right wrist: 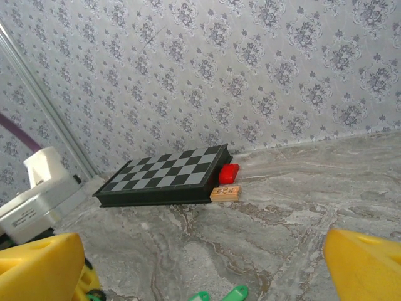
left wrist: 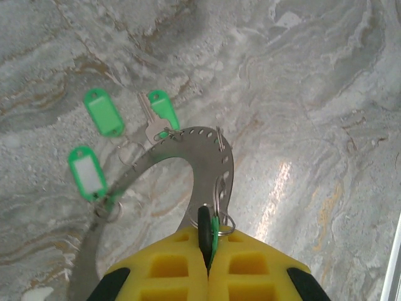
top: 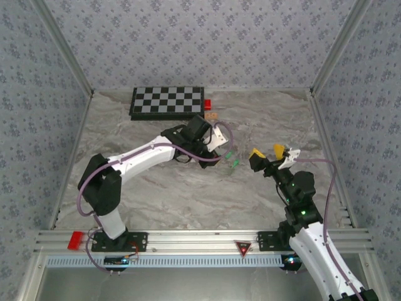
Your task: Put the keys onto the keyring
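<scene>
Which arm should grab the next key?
Right. The right hand is open and empty near the keys; the left hand is shut on a green key tag.

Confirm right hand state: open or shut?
Open. On the right hand, the two yellow pads stand far apart at opposite edges of the wrist view, with nothing gripped between them.

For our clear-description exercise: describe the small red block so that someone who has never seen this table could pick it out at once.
On the grey marbled table, look to the far edge by the wall, where a chessboard lies flat. Beside its right-hand end in the overhead view sits the red block; it is bright red, unlike the pale tan piece just nearer the arms.
</scene>
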Controlling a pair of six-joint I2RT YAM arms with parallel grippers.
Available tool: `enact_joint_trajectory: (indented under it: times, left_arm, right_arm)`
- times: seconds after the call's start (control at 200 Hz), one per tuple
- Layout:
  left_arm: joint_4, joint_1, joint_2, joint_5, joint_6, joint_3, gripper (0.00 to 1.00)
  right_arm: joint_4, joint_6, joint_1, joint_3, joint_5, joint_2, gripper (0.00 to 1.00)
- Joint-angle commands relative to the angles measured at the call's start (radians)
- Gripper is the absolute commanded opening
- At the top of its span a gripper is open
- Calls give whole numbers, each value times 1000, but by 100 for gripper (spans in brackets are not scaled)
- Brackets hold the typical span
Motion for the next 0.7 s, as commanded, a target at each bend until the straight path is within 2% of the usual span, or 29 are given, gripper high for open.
enact_joint_trajectory:
  times: [0.0,0.695]
  left_arm:
    - [4,-14,-64,-13,-16,-32,0]
    - [41,1,-115,-204,-105,-302,0]
  right_arm:
    - [32,17,-4,-7,17,0,100]
    - [38,28,-8,-11,12,-1,100]
